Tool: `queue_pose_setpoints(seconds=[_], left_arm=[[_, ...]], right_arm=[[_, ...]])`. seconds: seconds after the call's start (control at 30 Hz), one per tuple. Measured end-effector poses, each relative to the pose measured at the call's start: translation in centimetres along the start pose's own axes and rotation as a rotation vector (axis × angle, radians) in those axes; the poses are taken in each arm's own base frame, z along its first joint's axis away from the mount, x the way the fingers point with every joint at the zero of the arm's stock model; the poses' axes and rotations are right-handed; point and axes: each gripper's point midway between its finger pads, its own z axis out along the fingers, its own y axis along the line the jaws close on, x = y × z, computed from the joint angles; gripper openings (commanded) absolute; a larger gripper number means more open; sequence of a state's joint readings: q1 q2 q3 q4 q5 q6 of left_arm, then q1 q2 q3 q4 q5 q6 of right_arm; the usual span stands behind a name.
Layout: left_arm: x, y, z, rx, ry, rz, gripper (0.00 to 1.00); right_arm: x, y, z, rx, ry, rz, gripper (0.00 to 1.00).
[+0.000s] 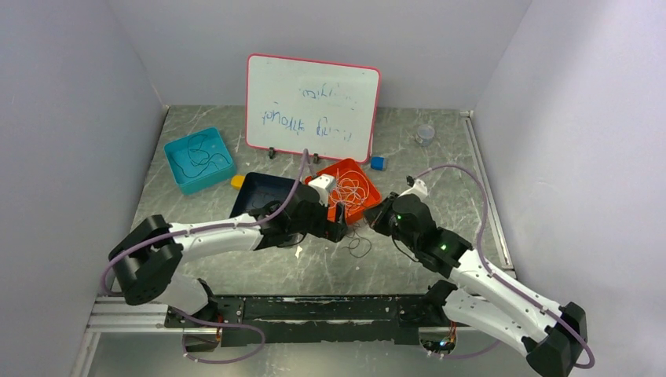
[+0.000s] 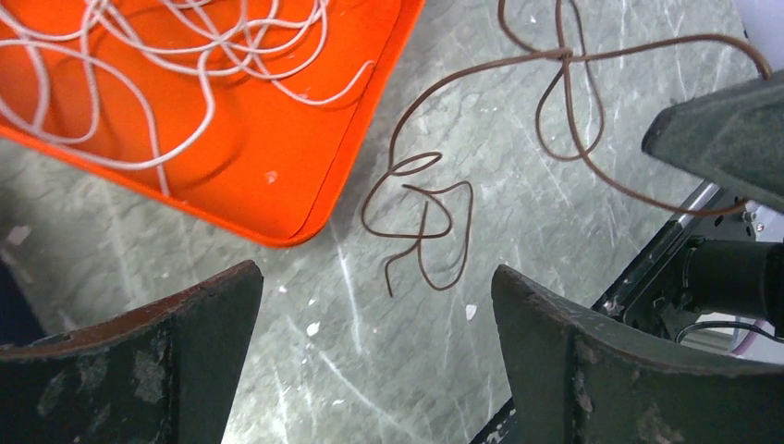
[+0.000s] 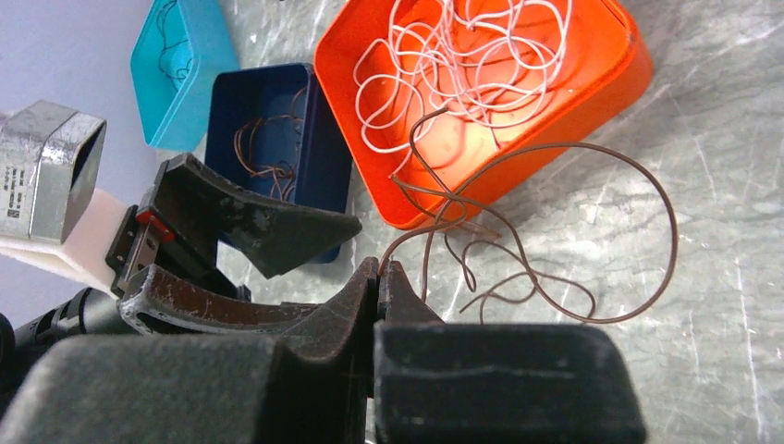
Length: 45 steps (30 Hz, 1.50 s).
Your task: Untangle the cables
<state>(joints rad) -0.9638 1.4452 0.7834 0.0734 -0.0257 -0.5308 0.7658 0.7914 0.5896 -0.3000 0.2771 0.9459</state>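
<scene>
My right jaws are clenched, and the brown cable [image 3: 673,231] runs straight into their tips, so I judge I am pinching it near 1 end. My left jaws stand fully released, low over the tabletop [image 2: 305,370]. The cable's curled free end lies just ahead of the gap between them and touches neither side. Much of the rest of that cable hangs in the air from my right jaws, with 1 small knot [image 2: 564,55] where 2 loops cross. White cables [image 3: 462,55] are heaped inside the orange tray. More brown cable lies in the navy tray [image 3: 324,157], and dark cable lies in the teal tray [image 3: 199,69].

This cable is thin, light and limp. It will trail and spring back into curls, and it could slip from a loose pinch. I would take it with the left jaws on a single strand close to the knot, not across crossed loops. Then I would pull apart gently, so the knot loosens and does not cinch.
</scene>
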Motion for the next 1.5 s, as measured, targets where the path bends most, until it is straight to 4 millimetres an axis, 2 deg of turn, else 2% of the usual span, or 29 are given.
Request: queue_pose_setpoints(seconds=[0.27,0.57,0.93,1.17,1.33,1.5], left_arm=[[-0.5,-2.1,2.4,0.046,-0.003,0.018,0.94],[-0.9,-2.9,3.1,0.057,-0.030,0.023,0.92],[-4.9,-5.1,3.0,0.134,-0.183,0.064,0.91],[-8.2,-7.1,3.6,0.181,-0.270,0.069,0.91],[-8.1,-7.1,4.2,0.178,-0.265,0.072,0.91],[-7.8,-6.8,3.7,0.173,-0.258,0.073,0.91]], right_arm=[[-0.8,0.1,-1.1,-0.014,-0.019,0.046,0.00],[-2.7,2.8,-3.3,-0.106,-0.044,0.128,0.00],[-6.3,6.2,-6.6,-0.205,-0.105,0.182,0.00],[-7.3,6.9,-7.9,-0.230,-0.123,0.201,0.00],[-8.4,7.2,-8.8,-0.233,-0.154,0.207,0.00],[-10.3,7.4,-10.1,-0.226,-0.219,0.193,0.00]])
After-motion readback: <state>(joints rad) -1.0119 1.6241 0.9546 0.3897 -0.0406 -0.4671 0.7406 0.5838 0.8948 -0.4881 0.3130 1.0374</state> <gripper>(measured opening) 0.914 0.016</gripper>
